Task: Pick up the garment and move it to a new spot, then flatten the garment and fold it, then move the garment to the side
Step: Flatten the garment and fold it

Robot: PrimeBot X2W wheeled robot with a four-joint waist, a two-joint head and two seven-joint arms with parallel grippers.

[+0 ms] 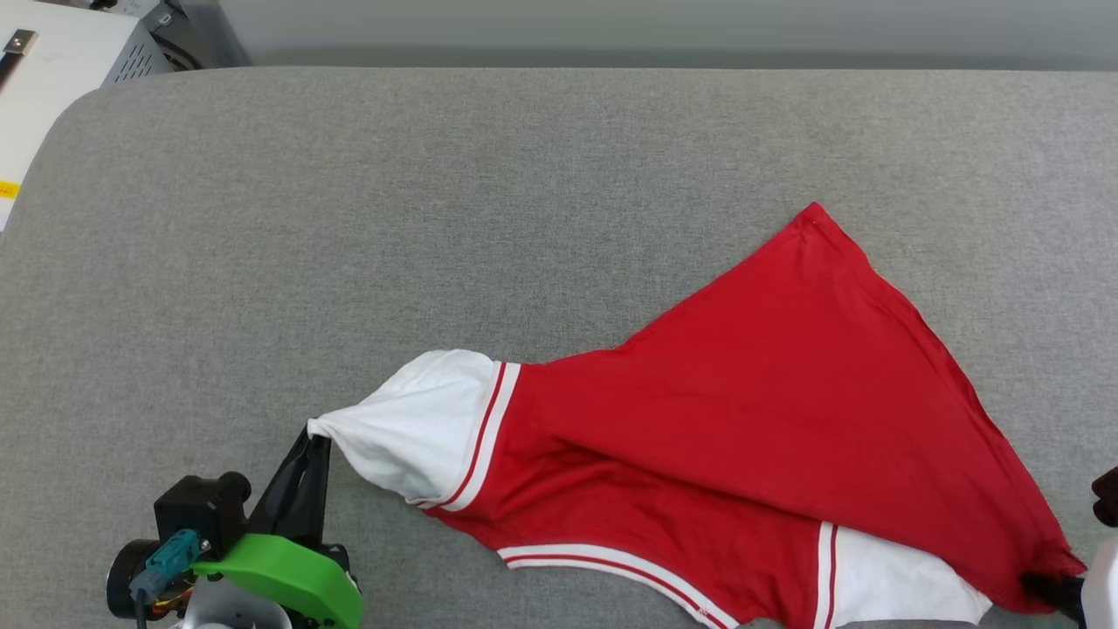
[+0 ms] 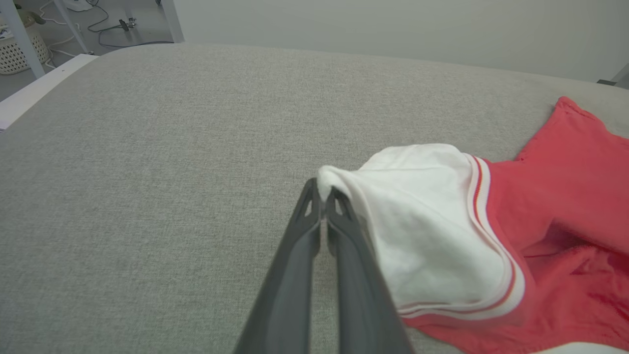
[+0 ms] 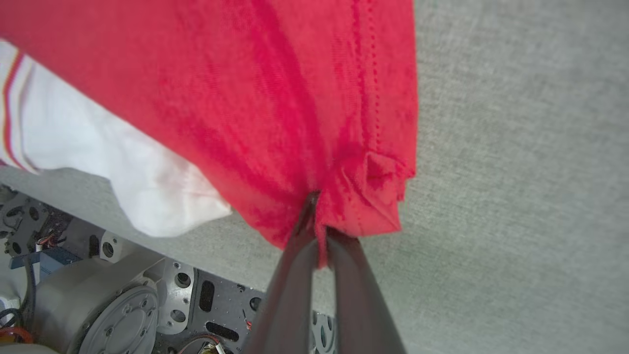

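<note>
The garment [image 1: 769, 419] is a red shirt with white sleeves and striped trim, stretched over the grey padded table near its front right. My left gripper [image 1: 313, 439] at the lower left is shut on the tip of a white sleeve [image 2: 422, 221]; in the left wrist view its fingers [image 2: 322, 204] pinch that tip. My right gripper [image 1: 1039, 583] at the lower right edge is shut on a red hem corner, seen bunched between its fingers [image 3: 319, 216] in the right wrist view. The second white sleeve [image 1: 900, 585] lies at the front edge. Any lettering is hidden.
The grey table [image 1: 437, 218] stretches wide to the left and back. A white cabinet [image 1: 52, 61] stands beyond its back left corner. The robot's metal base [image 3: 123, 314] shows under the table's front edge in the right wrist view.
</note>
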